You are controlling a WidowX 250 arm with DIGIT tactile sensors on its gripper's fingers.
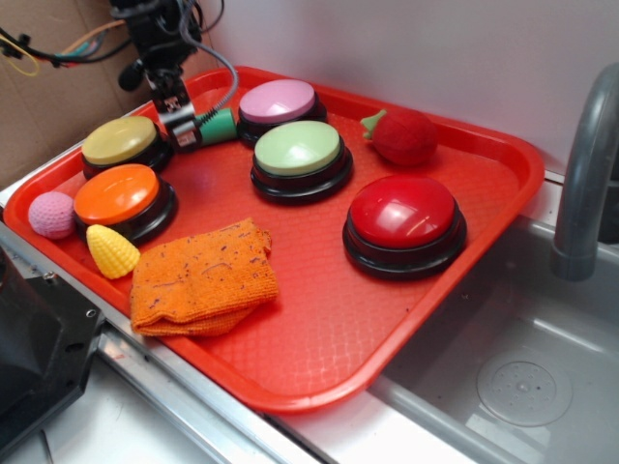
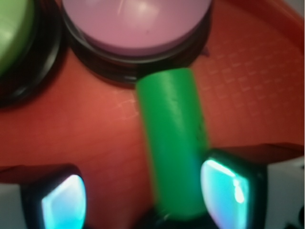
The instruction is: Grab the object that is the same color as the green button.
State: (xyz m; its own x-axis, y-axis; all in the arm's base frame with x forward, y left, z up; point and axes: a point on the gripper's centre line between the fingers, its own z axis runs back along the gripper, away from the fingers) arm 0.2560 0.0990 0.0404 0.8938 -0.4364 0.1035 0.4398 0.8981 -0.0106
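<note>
The green cylinder lies on its side on the red tray, just left of the pink-lilac button. The pale green button sits in front of that one. My gripper is down at the cylinder's left end. In the wrist view the cylinder runs up between my fingers, its far end touching the pink-lilac button's base. The gripper is open: the right pad is against the cylinder, and the left pad stands well apart from it. The green button's edge shows at top left.
On the tray are also a yellow button, an orange button, a red button, a red strawberry toy, a pink ball, a yellow corn toy and an orange cloth. A sink and faucet are at the right.
</note>
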